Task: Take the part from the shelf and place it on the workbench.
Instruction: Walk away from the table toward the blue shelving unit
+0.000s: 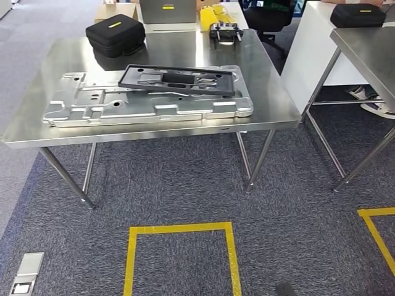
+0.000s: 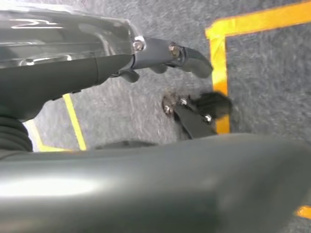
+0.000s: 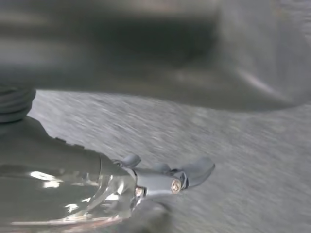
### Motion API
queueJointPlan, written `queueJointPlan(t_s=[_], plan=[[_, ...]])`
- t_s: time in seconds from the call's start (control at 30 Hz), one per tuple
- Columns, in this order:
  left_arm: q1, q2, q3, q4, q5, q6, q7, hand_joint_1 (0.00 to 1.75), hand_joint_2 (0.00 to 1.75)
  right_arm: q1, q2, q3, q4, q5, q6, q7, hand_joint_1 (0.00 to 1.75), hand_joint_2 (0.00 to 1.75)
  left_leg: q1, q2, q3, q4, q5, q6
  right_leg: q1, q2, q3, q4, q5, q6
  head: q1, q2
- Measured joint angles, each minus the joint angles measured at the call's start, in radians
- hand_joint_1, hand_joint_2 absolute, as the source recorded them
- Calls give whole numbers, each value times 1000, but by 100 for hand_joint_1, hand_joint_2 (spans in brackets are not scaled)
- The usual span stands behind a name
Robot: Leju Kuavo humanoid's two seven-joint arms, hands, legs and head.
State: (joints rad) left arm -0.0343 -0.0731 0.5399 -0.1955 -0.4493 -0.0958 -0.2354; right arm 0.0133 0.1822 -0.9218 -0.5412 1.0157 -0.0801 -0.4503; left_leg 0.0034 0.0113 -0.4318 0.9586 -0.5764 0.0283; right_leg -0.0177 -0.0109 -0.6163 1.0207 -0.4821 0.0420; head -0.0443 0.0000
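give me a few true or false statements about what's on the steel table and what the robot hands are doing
1. A black frame-like part lies on top of the large silver metal panel. True.
2. The black zip case sits on the carpet. False: it sits on the steel table, at the far left corner.
3. The left robot hand holds the black part. False: it hangs over the carpet with nothing in it, fingers apart.
4. A yellow tape square marks the floor in front of the table. True.
5. The right robot hand rests on the table. False: it hangs over grey carpet.
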Motion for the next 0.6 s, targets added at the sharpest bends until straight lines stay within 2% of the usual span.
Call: queueJointPlan(t_s=[0.03, 0.1, 0.13, 0.17, 0.2, 0.23, 0.3, 0.33, 0.37, 0.4, 0.47, 0.5, 0.53, 0.6], plan=[[1, 0, 0, 0, -6, 0, 0, 0, 0, -4, -9, -14, 36, 9, -13, 28, 0, 0, 1, 2, -13, -1, 12, 8, -1, 3, -11, 31, -40, 4, 0, 0], [1, 1, 1, 0, -15, -1, 2, 0, 0, -12, -25, -36, 95, 26, -37, 79, 0, 0, -3, 4, -43, 2, 35, 19, -1, 5, -39, 146, -144, 7, 1, 0], [2, 1, 1, 0, -20, -1, 2, 0, 0, -15, -32, -43, 119, 34, -45, 99, 0, 0, -6, 5, -59, 5, 46, 21, -1, 5, -48, 209, -177, 8, 1, 0], [2, 1, 1, 0, -24, -1, 4, 0, 0, -19, -37, -50, 142, 42, -51, 119, 0, 0, -9, 6, -76, 9, 56, 22, -1, 5, -48, 253, -186, 8, 1, 0], [2, 1, 1, 0, -29, -1, 4, 0, 0, -22, -42, -56, 161, 49, -53, 137, 0, 0, -11, 7, -93, 15, 64, 22, 0, 5, -32, 265, -172, 7, 1, 0], [2, 1, 1, 0, -33, -1, 5, 0, 0, -24, -45, -60, 178, 55, -52, 153, 0, 0, -12, 8, -109, 22, 71, 21, 1, 5, 2, 238, -145, 5, 1, 0], [1, 1, 1, 0, -41, -3, 6, 0, 0, -32, -50, -67, 205, 66, -43, 182, 0, 0, -16, 8, -137, 38, 83, 17, 6, 6, 111, 102, -106, -6, 2, 0], [0, 1, 1, 0, -44, -5, 6, 0, 0, -37, -52, -68, 216, 72, -34, 195, 0, 0, -18, 8, -148, 45, 89, 14, 8, 6, 160, 29, -105, -12, 1, 0], [0, 1, 1, 0, -48, -7, 6, 0, 0, -41, -54, -70, 227, 78, -21, 209, 0, 0, -19, 9, -156, 50, 95, 9, 12, 6, 192, -23, -111, -17, 1, 0], [-1, 1, 1, 0, -53, -10, 5, 0, 0, -45, -55, -71, 237, 84, -6, 224, 0, 0, -19, 9, -161, 54, 102, 5, 15, 6, 207, -51, -116, -22, 1, 0], [0, 3, 1, 0, -64, -15, 6, 0, 0, -48, -55, -75, 258, 93, 32, 254, 0, 0, -18, 8, -171, 56, 112, -6, 14, 4, 197, -61, -109, -34, 1, 0], [1, 4, 1, 0, -70, -18, 6, 0, 0, -49, -56, -76, 267, 97, 52, 268, 0, 0, -16, 5, -178, 66, 96, -12, 12, 1, 187, -62, -99, -43, 1, 0], [2, 6, 1, 0, -76, -20, 7, 0, 0, -50, -56, -77, 273, 101, 70, 279, 0, 0, -14, 2, -186, 90, 63, -19, 9, -2, 175, -63, -88, -51, 1, 0], [3, 7, 1, 0, -83, -22, 9, 0, 0, -51, -56, -78, 284, 107, 94, 292, 0, 0, -7, -1, -209, 193, -38, -32, 8, -4, 146, -61, -66, -59, 0, 0]])
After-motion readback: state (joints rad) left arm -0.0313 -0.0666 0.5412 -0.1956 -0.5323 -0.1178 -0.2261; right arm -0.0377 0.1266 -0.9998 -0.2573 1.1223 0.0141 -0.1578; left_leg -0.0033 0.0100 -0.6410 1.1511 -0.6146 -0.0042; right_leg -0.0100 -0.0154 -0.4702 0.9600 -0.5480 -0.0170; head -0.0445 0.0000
